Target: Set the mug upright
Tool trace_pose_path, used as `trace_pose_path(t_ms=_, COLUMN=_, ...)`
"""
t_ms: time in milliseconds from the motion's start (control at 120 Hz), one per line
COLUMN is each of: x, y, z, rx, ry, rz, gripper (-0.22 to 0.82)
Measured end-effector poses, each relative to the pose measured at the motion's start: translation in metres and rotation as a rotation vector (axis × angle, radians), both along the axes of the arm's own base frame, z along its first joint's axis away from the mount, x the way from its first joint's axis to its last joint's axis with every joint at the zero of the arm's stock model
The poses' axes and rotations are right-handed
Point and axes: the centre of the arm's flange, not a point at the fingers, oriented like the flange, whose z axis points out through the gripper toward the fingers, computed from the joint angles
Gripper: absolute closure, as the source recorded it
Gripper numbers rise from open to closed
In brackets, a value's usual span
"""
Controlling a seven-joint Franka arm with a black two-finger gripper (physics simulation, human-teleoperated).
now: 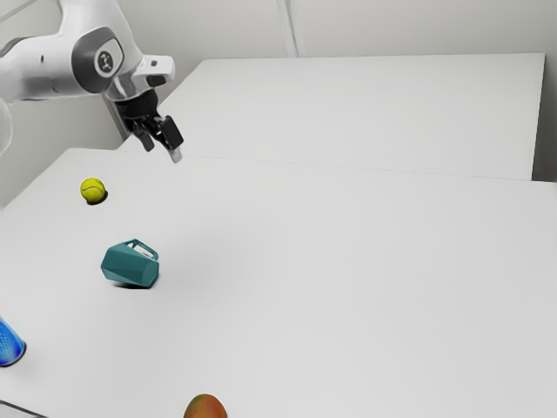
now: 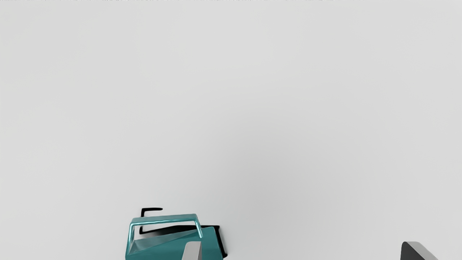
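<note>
The teal mug [image 1: 130,265] lies on its side on the white table, its handle raised toward the exterior view's right. High above the table, toward the back, is the gripper [image 1: 162,150], well apart from the mug. In the wrist view the gripper [image 2: 301,251] stands open, its fingertips wide apart with bare table between them. The mug [image 2: 173,245] shows there with its handle and dark shadow, partly hidden behind one fingertip; the rest of its body is cut off by the picture's edge.
A tennis ball [image 1: 93,191] sits behind the mug on the white table [image 1: 348,287]. A blue object [image 1: 10,343] stands at the exterior view's left edge, and an orange-green round object [image 1: 205,407] lies at the near edge. Another white surface [image 1: 374,113] extends behind.
</note>
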Motion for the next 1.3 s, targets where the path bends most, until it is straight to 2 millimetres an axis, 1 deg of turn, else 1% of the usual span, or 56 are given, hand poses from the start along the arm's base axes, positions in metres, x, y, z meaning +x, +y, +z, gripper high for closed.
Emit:
trace_pose_path(t_ms=75, x=-0.001, y=0.000, z=0.000, rx=-0.001, ry=-0.002, rz=0.004, gripper=0.00)
trace_pose_path(t_ms=142, x=-0.002, y=0.007, z=0.000, rx=-0.001, ry=-0.001, rz=0.018, gripper=0.00)
trace_pose_path(t_ms=267, x=-0.007, y=0.029, z=-0.007, rx=-0.013, ry=0.006, rz=0.063, gripper=0.00)
trace_pose_path(t_ms=458, x=-0.025, y=0.065, z=-0.011, rx=-0.040, ry=0.035, rz=0.132, gripper=0.00)
trace_pose_path(t_ms=592, x=-0.036, y=0.089, z=-0.023, rx=-0.064, ry=0.069, rz=0.163, gripper=0.00)
trace_pose_path(t_ms=692, x=-0.044, y=0.109, z=-0.040, rx=-0.094, ry=0.100, rz=0.177, gripper=0.00)
trace_pose_path(t_ms=775, x=-0.048, y=0.129, z=-0.060, rx=-0.118, ry=0.133, rz=0.183, gripper=0.00)
trace_pose_path(t_ms=825, x=-0.050, y=0.139, z=-0.067, rx=-0.130, ry=0.144, rz=0.181, gripper=0.00)
trace_pose_path(t_ms=942, x=-0.050, y=0.147, z=-0.086, rx=-0.152, ry=0.177, rz=0.152, gripper=0.00)
trace_pose_path(t_ms=992, x=-0.051, y=0.153, z=-0.096, rx=-0.163, ry=0.195, rz=0.146, gripper=0.00)
trace_pose_path(t_ms=1083, x=-0.055, y=0.171, z=-0.119, rx=-0.195, ry=0.234, rz=0.152, gripper=0.00)
trace_pose_path(t_ms=1300, x=-0.066, y=0.190, z=-0.161, rx=-0.252, ry=0.305, rz=0.142, gripper=0.00)
